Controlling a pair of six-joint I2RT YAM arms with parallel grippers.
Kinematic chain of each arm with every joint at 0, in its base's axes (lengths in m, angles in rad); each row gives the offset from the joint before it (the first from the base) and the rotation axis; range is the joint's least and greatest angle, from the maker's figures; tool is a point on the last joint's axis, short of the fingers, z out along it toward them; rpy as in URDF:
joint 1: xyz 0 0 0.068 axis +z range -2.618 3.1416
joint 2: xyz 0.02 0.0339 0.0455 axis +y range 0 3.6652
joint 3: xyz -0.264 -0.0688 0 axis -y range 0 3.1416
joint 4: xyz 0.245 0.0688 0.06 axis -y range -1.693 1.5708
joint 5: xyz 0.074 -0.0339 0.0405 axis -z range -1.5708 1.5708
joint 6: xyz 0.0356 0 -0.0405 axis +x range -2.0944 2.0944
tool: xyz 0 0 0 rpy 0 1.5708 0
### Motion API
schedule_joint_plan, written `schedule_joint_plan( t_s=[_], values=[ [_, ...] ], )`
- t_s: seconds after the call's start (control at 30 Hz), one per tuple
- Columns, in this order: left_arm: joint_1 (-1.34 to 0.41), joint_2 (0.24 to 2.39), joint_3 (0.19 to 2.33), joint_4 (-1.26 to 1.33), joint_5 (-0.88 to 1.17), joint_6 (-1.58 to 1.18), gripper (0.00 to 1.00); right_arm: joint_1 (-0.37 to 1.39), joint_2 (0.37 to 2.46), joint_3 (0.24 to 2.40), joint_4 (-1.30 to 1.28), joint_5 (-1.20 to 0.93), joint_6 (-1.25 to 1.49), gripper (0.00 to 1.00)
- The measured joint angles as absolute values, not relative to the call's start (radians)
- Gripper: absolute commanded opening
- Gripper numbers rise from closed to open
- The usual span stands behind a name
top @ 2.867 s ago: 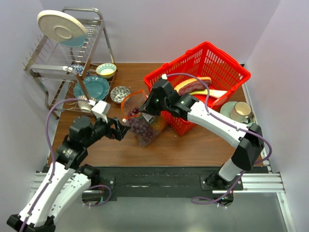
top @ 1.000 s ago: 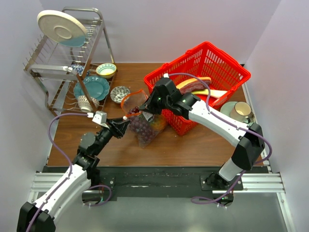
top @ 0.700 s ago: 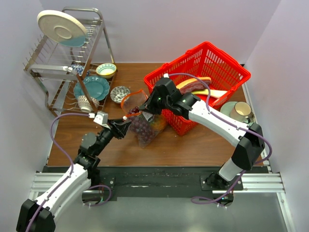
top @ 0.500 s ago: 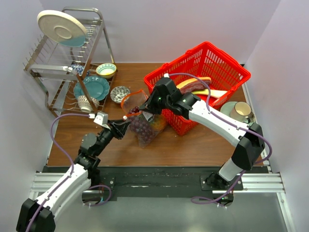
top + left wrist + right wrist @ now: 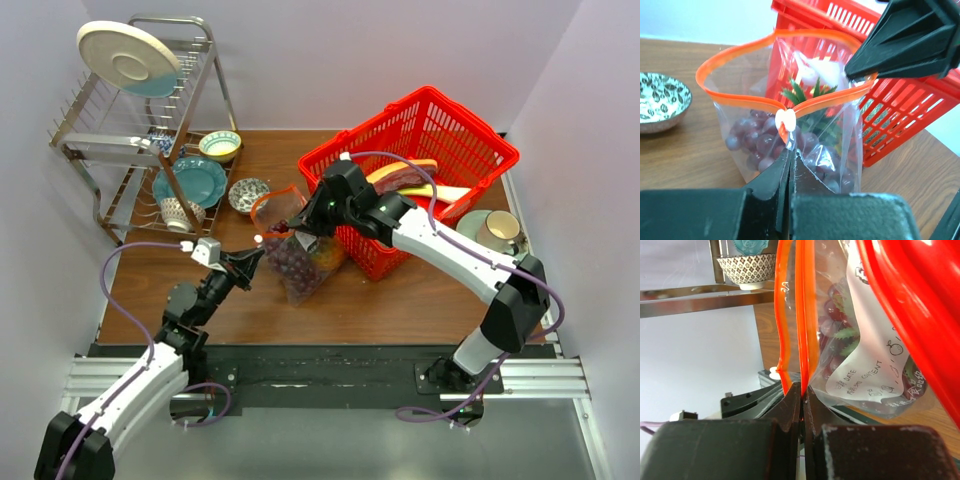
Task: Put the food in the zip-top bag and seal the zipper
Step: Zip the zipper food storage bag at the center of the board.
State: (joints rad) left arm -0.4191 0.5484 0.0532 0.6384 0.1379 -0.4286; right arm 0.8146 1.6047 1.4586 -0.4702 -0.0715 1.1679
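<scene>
The zip-top bag (image 5: 296, 250) stands on the table against the basket, its mouth wide open. Inside it lie the purple grape bunch (image 5: 747, 136) and the pineapple, whose green crown (image 5: 807, 92) shows. The orange zipper (image 5: 737, 95) loops round the mouth. My left gripper (image 5: 788, 150) is shut on the bag's near corner, right under the white slider tab (image 5: 786, 120). At the opposite end of the mouth, my right gripper (image 5: 802, 386) is shut on the zipper strip (image 5: 805, 315). The bag's white label (image 5: 865, 372) faces the basket.
The red mesh basket (image 5: 430, 150) sits right behind the bag, holding a pink slice and other toy food. A patterned bowl (image 5: 248, 193), a teal plate (image 5: 190, 182) and the dish rack (image 5: 140, 110) stand at the left. A cup on a saucer (image 5: 497, 230) is at the right.
My left gripper has gone from wide open to shut at the bag's slider corner, and its wrist has shifted slightly left. The right arm and the bag have stayed still.
</scene>
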Motion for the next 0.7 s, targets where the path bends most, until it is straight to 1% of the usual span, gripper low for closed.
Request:
schedule_joint_plan(
  t_s=[0.03,0.07,0.17,0.27,0.3,0.37,0.4,0.43,0.47,0.5,0.57,0.63,0.7],
  values=[
    [-0.419,0.530,0.054,0.626,0.138,-0.426,0.00,0.813,1.600,1.454,-0.470,-0.072,1.168,0.03],
    [-0.419,0.513,0.056,0.615,0.138,-0.425,0.00,0.812,1.596,1.450,-0.471,-0.072,1.168,0.07],
    [-0.419,0.456,0.079,0.555,0.142,-0.422,0.00,0.808,1.581,1.439,-0.470,-0.072,1.168,0.09],
    [-0.419,0.430,0.142,0.485,0.150,-0.398,0.00,0.805,1.561,1.421,-0.468,-0.072,1.167,0.06],
    [-0.419,0.430,0.176,0.453,0.154,-0.387,0.00,0.805,1.556,1.414,-0.466,-0.073,1.167,0.00],
    [-0.419,0.435,0.244,0.406,0.164,-0.361,0.00,0.804,1.549,1.402,-0.459,-0.077,1.163,0.00],
    [-0.419,0.438,0.275,0.385,0.169,-0.348,0.03,0.804,1.548,1.398,-0.454,-0.082,1.162,0.00],
    [-0.419,0.442,0.301,0.368,0.175,-0.337,0.14,0.804,1.548,1.393,-0.449,-0.090,1.163,0.00],
    [-0.419,0.448,0.321,0.354,0.180,-0.326,0.39,0.804,1.548,1.390,-0.445,-0.097,1.163,0.00],
    [-0.419,0.455,0.335,0.341,0.186,-0.315,0.48,0.804,1.548,1.387,-0.442,-0.100,1.163,0.00],
    [-0.419,0.469,0.343,0.308,0.193,-0.307,0.61,0.804,1.548,1.385,-0.439,-0.105,1.163,0.00],
    [-0.419,0.474,0.342,0.286,0.194,-0.303,0.64,0.804,1.548,1.385,-0.436,-0.108,1.163,0.00],
    [-0.420,0.471,0.327,0.275,0.197,-0.304,0.65,0.804,1.548,1.385,-0.434,-0.109,1.163,0.00]
  ],
)
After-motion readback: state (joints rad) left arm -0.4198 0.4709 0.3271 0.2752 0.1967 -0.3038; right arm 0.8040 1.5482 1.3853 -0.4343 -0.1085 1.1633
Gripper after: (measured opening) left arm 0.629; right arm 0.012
